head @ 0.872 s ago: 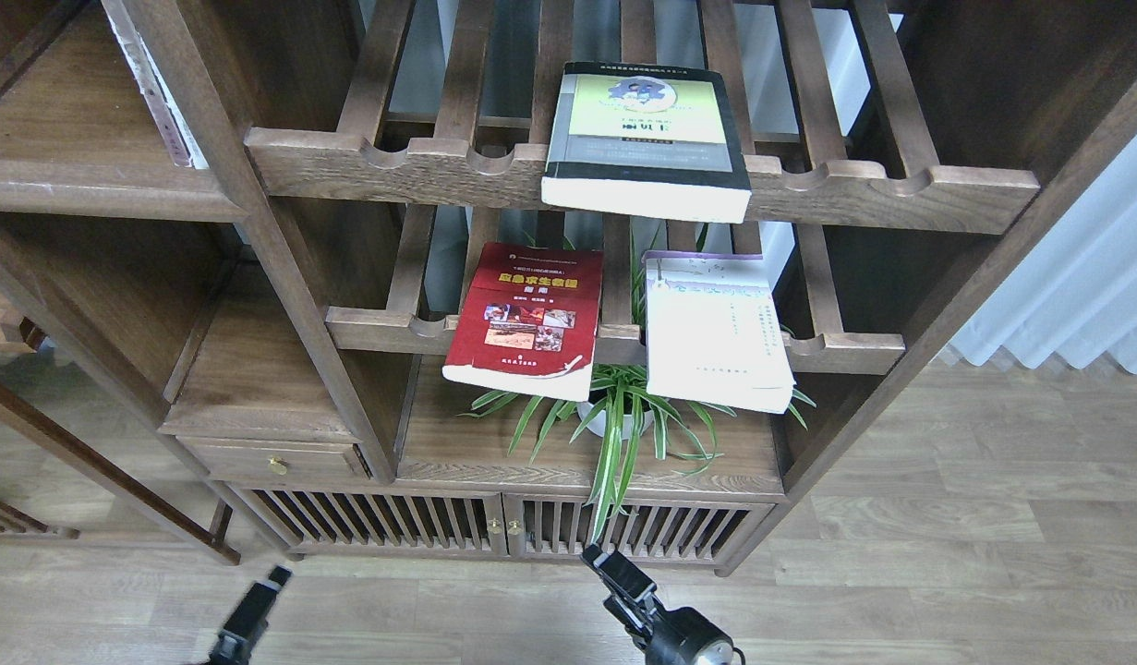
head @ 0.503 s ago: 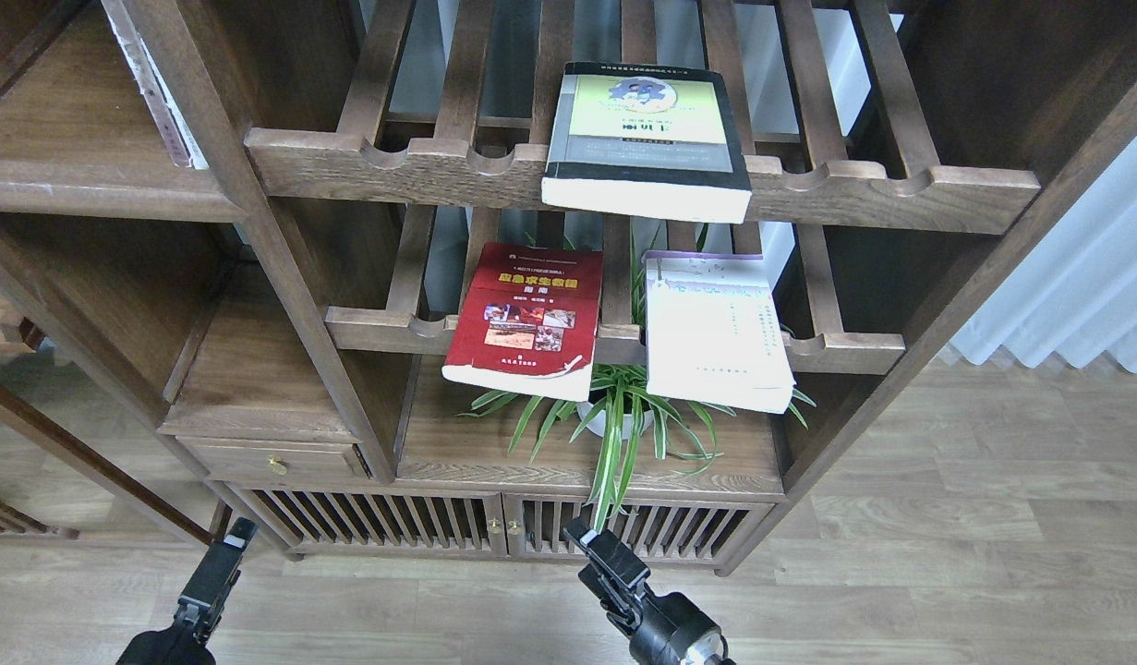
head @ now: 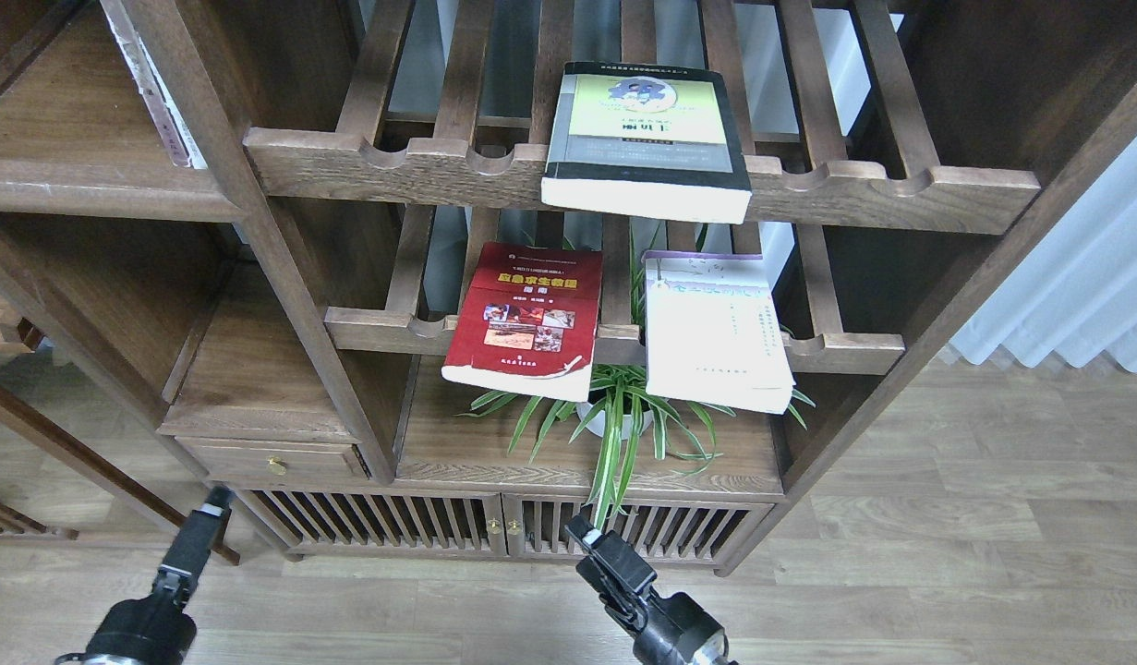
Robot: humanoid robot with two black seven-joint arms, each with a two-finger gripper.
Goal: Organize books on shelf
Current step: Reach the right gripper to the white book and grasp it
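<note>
The thick black-edged book with a yellow-green cover (head: pixel 647 139) lies flat on the upper slatted rack and overhangs its front rail. The red book with photos (head: pixel 524 319) and the pale lavender-white book (head: pixel 716 332) lie side by side on the lower slatted rack, both overhanging. A solid dark-brown shelf board (head: pixel 97 180) with a rounded front edge is at upper left; another (head: pixel 254 388) sits lower. My left gripper (head: pixel 203 522) is low at the left and my right gripper (head: pixel 594 547) low in the middle. Both are far below the books, dark, with fingers indistinct.
A potted spider plant (head: pixel 614 420) stands on the bottom board under the two lower books. Below are slatted cabinet doors (head: pixel 494 526) and a small drawer (head: pixel 272 462). A thin upright book (head: pixel 157 92) leans at upper left. Wood floor and a white curtain (head: pixel 1076 296) are on the right.
</note>
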